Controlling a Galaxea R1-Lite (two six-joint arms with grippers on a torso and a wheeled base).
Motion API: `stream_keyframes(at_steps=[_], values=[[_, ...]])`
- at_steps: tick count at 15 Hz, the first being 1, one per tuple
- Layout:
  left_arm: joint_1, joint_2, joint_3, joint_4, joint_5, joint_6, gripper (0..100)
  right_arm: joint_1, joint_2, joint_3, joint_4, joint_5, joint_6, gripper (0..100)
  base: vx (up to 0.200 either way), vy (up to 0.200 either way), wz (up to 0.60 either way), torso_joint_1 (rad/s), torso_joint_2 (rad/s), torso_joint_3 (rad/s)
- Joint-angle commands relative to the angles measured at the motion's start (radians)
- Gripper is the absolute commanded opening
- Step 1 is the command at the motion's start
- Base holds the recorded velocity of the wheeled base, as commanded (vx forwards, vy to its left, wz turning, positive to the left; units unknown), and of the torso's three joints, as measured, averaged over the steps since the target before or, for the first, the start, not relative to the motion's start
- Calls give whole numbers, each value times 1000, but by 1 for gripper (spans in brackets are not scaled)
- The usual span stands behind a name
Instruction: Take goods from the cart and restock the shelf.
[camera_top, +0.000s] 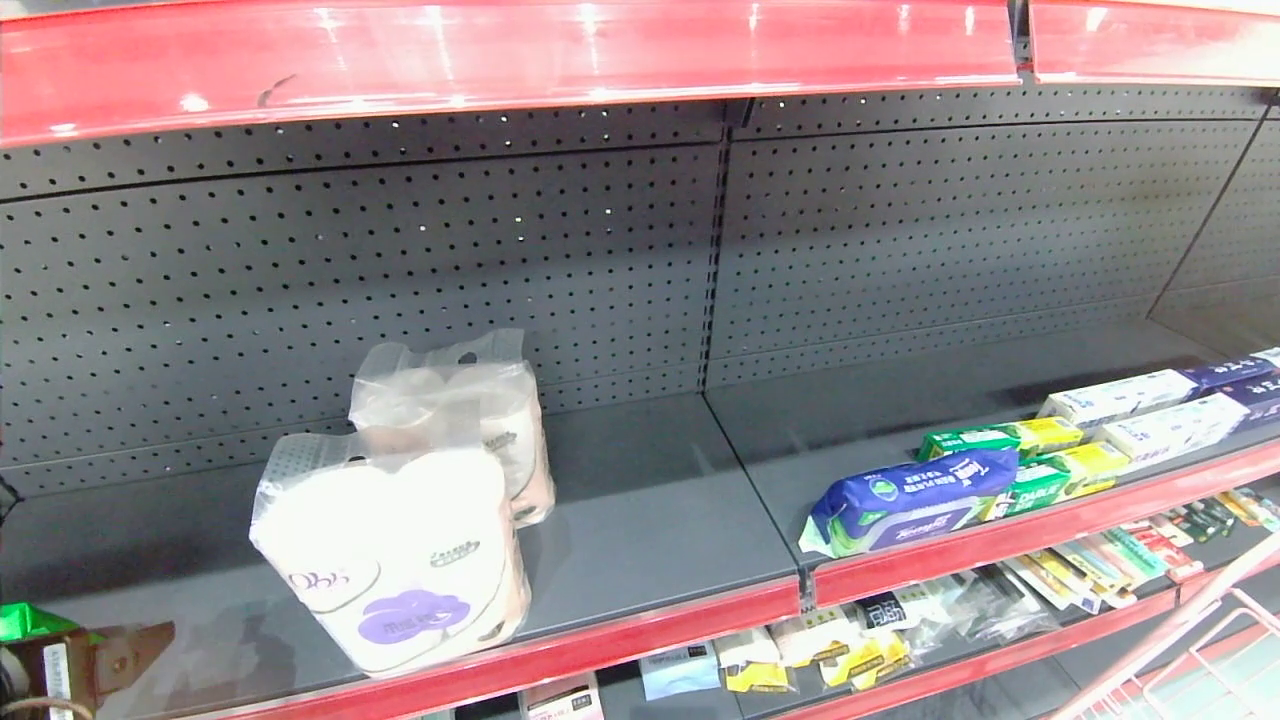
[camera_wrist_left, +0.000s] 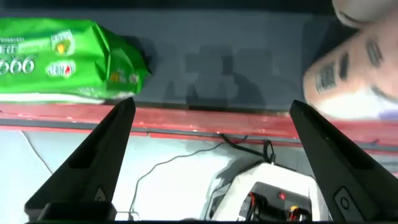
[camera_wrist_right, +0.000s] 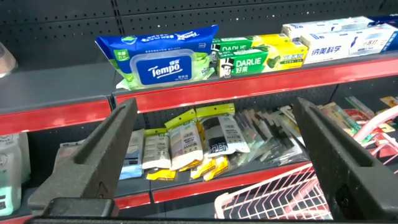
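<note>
Two toilet paper packs stand on the grey shelf, one in front and one behind. Further right lie a blue wipes pack and green-yellow toothpaste boxes. My left gripper is open and holds nothing; it hangs just in front of the red shelf lip, between a green pack and a toilet paper pack. My right gripper is open and holds nothing, facing the blue wipes pack and the toothpaste boxes. Below it is the pink wire cart.
White and blue boxes line the shelf's far right. The lower shelf holds several small sachets and slim packs. The cart's rim shows at the lower right. A perforated back panel and a red upper shelf bound the bay.
</note>
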Motion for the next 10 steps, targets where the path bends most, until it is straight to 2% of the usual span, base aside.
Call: stream_keyframes(at_steps=[1,4,7,10], values=[[17,114,2,-36,0,2,100,0,1,0,0,1,0,100,0,0,0,0,0,0],[14,238,-13,-71,-1,8,100,0,1,0,0,1,0,100,0,0,0,0,0,0],[14,342,-4,-176,0,6,100,0,1,0,0,1,0,100,0,0,0,0,0,0],[14,382,-8,-176,-3,9,100,0,1,0,0,0,0,100,0,0,0,0,0,0]])
